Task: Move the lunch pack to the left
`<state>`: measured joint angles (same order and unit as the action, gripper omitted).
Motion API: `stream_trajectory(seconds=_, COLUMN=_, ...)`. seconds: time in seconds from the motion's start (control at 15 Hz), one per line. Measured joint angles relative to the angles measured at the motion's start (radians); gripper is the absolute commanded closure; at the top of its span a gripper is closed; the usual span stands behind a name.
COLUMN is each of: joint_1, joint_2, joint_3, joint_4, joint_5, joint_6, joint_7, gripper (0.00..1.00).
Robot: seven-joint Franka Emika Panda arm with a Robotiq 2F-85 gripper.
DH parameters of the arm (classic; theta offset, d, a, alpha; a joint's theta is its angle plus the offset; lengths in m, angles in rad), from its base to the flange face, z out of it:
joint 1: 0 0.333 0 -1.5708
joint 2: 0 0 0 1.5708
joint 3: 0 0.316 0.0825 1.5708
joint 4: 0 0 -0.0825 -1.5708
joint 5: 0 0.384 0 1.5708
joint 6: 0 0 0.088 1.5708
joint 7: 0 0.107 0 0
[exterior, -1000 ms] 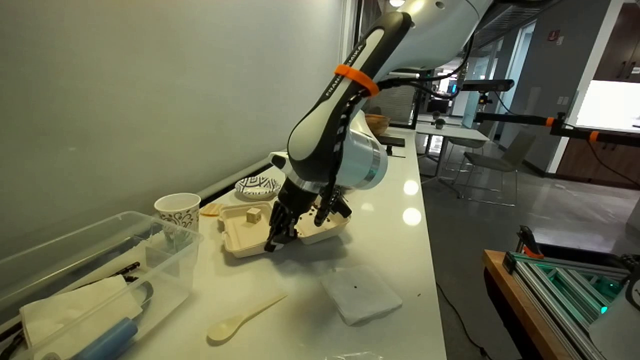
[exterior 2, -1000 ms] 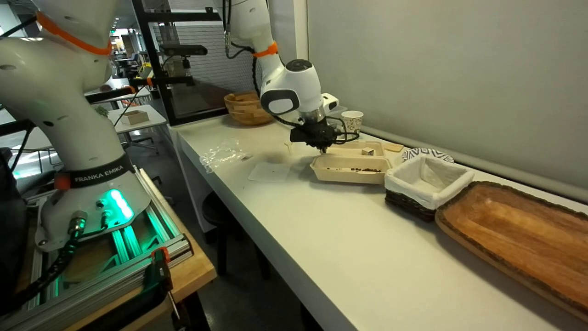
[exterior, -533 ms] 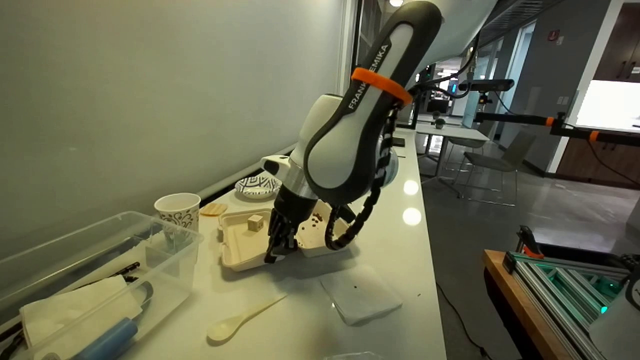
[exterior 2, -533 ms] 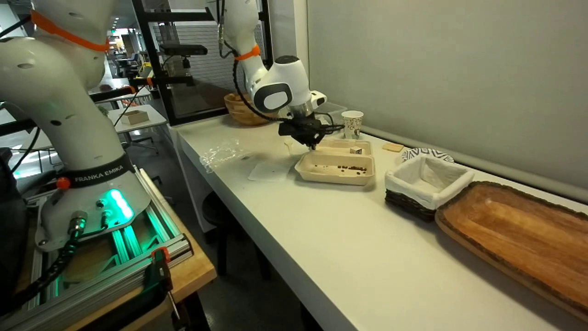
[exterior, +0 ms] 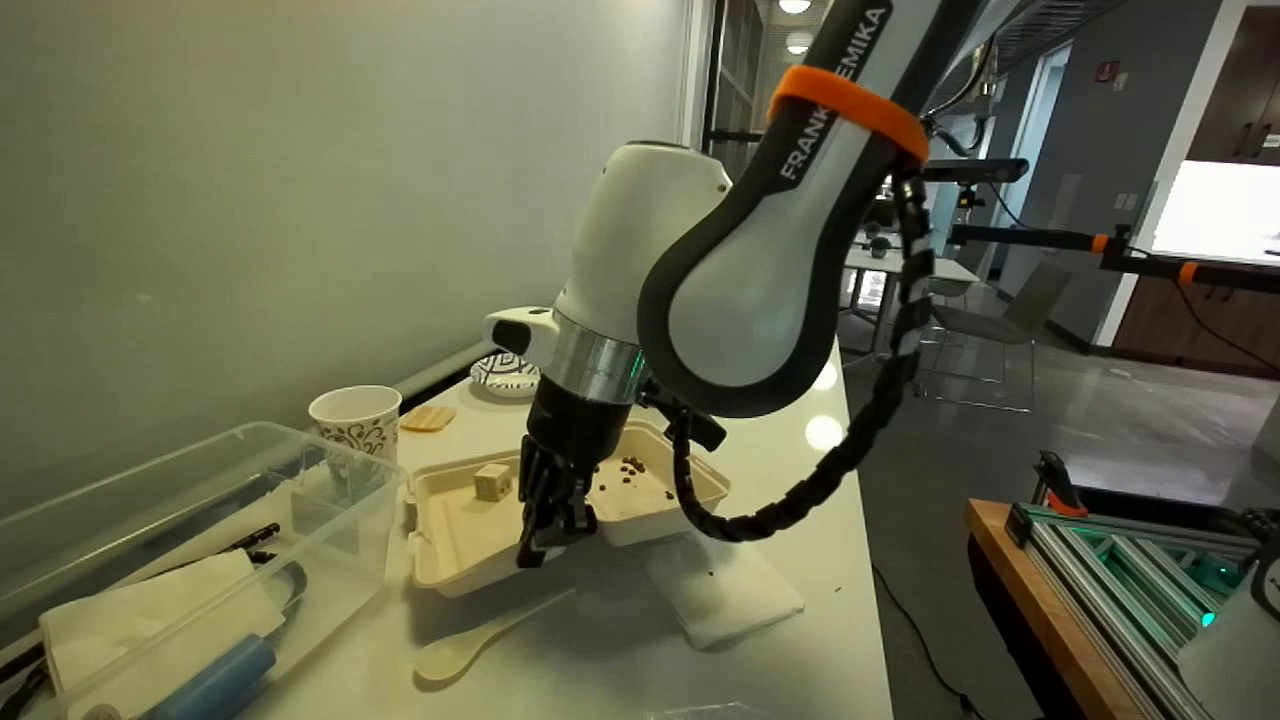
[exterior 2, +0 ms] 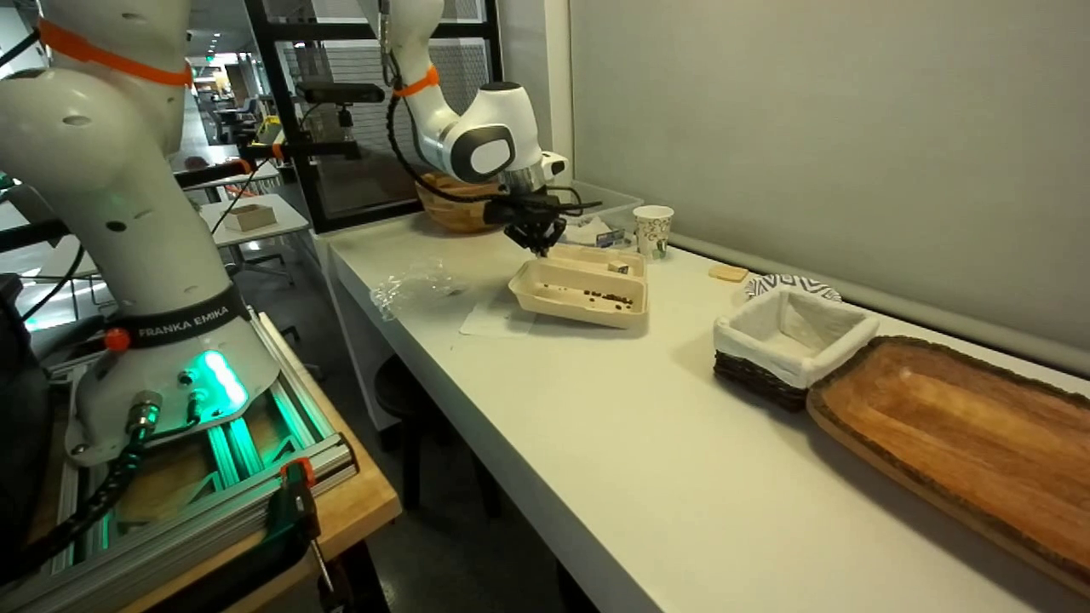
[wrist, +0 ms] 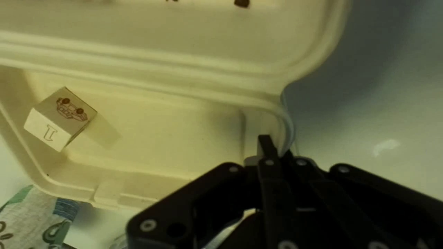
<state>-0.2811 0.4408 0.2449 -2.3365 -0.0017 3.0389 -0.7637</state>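
The lunch pack point(exterior: 455, 530) is a beige clamshell box lying open, its two halves side by side. It also shows in an exterior view point(exterior 2: 579, 312) and in the wrist view point(wrist: 155, 135). One half holds a small wooden cube point(wrist: 60, 119); the other holds several dark brown bits point(exterior: 632, 467). My gripper point(wrist: 280, 148) is shut on the rim at the end of the cube's half, close to the hinge. In both exterior views the gripper point(exterior: 538, 555) point(exterior 2: 541, 252) points down at that end. The pack looks slightly tilted and partly raised off the table.
A cream spoon point(exterior: 450, 658) lies close to the pack's front end. A flat white square piece point(exterior: 735, 605) lies partly behind the pack's edge. A clear bin point(exterior: 372, 545) and paper cup point(exterior: 355, 430) stand beside it. A lined basket point(exterior 2: 771, 345) and wooden tray point(exterior 2: 979, 426) are farther off.
The gripper and the pack have moved together along the table, toward the spoon and clear bin and away from the lined basket. The pack now covers part of the white piece and looks more tilted.
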Motion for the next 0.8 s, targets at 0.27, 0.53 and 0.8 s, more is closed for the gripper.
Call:
stream_trajectory(seconds=0.27, joint_1=-0.012, joint_2=-0.031, joint_3=0.062, joint_4=-0.016, joint_5=-0.008, joint_6=-0.081, joint_7=-0.020, gripper=0.97)
stream_trajectory(seconds=0.53, joint_1=-0.029, joint_2=-0.041, joint_3=0.104, joint_4=-0.020, joint_5=-0.005, joint_6=-0.095, joint_7=-0.030, gripper=0.97)
stream_trajectory(seconds=0.8, joint_1=-0.032, joint_2=-0.041, joint_3=0.103, joint_4=-0.020, joint_5=-0.005, joint_6=-0.095, joint_7=-0.035, gripper=0.99)
